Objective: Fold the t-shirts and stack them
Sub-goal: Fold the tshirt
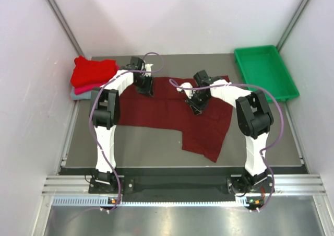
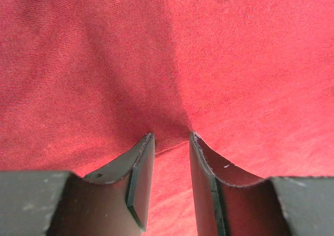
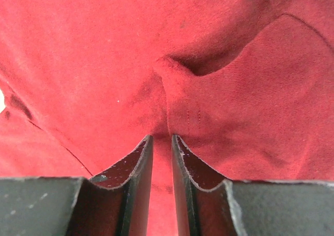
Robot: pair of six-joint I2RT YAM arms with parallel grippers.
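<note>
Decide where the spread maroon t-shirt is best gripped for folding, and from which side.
Probably the far edge of the maroon t-shirt, towards each end, coming down from above. It lies flat and wide on the table, so only a pinched-up edge offers purchase, and two holds keep it spread.

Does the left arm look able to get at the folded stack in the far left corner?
Probably yes: the folded stack lies just left of the left gripper with nothing between them. And that gripper is part open over the maroon shirt, so it has nothing to let go of first.
</note>
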